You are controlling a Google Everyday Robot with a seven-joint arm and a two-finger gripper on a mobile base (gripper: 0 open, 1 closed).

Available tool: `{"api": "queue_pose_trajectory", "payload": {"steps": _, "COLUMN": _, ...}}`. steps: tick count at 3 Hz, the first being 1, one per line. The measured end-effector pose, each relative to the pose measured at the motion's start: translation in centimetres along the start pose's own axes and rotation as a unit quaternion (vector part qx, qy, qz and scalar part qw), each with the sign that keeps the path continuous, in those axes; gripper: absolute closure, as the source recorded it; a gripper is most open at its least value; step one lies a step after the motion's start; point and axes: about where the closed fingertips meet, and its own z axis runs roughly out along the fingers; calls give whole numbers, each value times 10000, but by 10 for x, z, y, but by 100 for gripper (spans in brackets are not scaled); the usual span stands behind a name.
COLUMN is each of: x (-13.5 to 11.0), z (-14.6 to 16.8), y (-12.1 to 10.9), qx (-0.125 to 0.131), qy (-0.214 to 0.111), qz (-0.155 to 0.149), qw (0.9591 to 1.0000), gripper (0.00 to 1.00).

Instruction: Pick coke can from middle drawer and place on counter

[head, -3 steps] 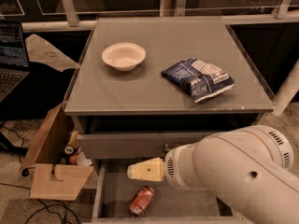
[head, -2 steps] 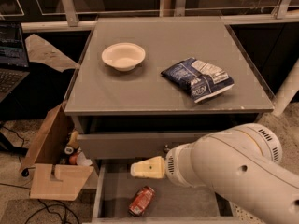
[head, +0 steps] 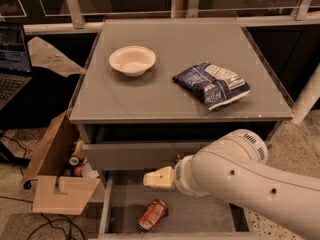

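Note:
The coke can is red and lies on its side on the grey floor of the open middle drawer, near its front. My gripper is cream-coloured and hangs above the drawer, just above and slightly behind the can, at the end of my large white arm. It is apart from the can. The counter is the flat grey top of the cabinet.
A cream bowl sits at the counter's back left. A blue-and-white chip bag lies at its right. A closed drawer front sits above the open one. An open cardboard box with bottles stands left of the cabinet. A laptop is far left.
My arm has shifted slightly; the gripper stays over the drawer above the can. The can, bowl and bag have not moved.

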Motion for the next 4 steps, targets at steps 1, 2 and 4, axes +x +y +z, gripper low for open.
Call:
{"api": "queue_pose_trajectory", "payload": {"steps": 1, "x": 2, "z": 34, "y": -13, "qx": 293, "qy": 160, "qz": 158, "qw": 9993, "gripper": 0}}
{"api": "queue_pose_trajectory", "payload": {"steps": 2, "x": 5, "z": 60, "y": -24, "qx": 538, "qy": 314, "qz": 589, "qw": 9963, "gripper": 0}}
{"api": "queue_pose_trajectory", "payload": {"steps": 4, "x": 7, "z": 61, "y": -21, "qx": 530, "qy": 213, "qz": 886, "qw": 9944, "gripper": 0}}
